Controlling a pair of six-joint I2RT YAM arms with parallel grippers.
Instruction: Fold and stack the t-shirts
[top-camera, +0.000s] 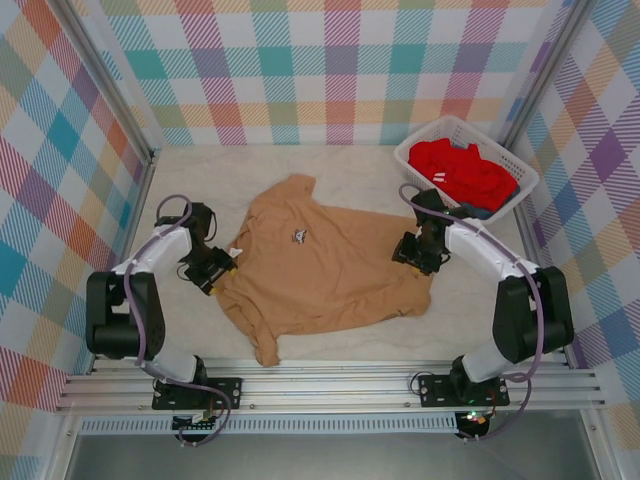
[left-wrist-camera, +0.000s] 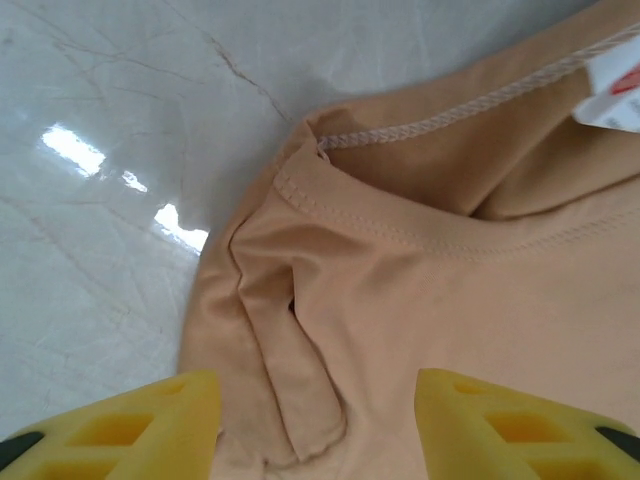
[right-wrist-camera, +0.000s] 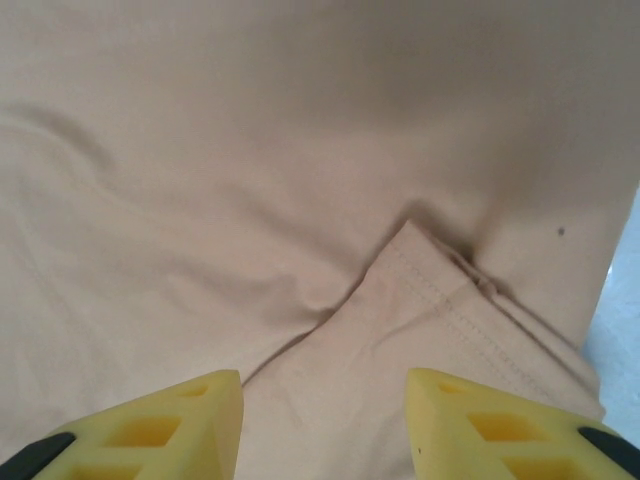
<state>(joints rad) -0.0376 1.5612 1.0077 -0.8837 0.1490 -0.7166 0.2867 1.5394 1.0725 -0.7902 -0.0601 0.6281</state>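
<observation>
A tan-orange t-shirt (top-camera: 330, 275) lies spread on the table with a small dark print (top-camera: 299, 236) near its middle. A bright red t-shirt (top-camera: 458, 168) is heaped in the basket at the back right. My left gripper (top-camera: 222, 268) hovers at the shirt's left edge, over the collar seam and a folded flap (left-wrist-camera: 300, 370). Its yellow fingers (left-wrist-camera: 150, 425) stand apart with cloth lying under the gap, not pinched. My right gripper (top-camera: 408, 250) sits at the shirt's right edge above a hemmed corner (right-wrist-camera: 430, 290). It is open too, with its fingers (right-wrist-camera: 500, 425) spread over loose cloth.
The white lattice basket (top-camera: 515, 160) stands at the back right, close behind my right arm. Plaid walls with metal posts close in the table on three sides. A white label (left-wrist-camera: 610, 90) shows inside the tan shirt's collar. Bare pale tabletop (top-camera: 220, 175) lies at the back left.
</observation>
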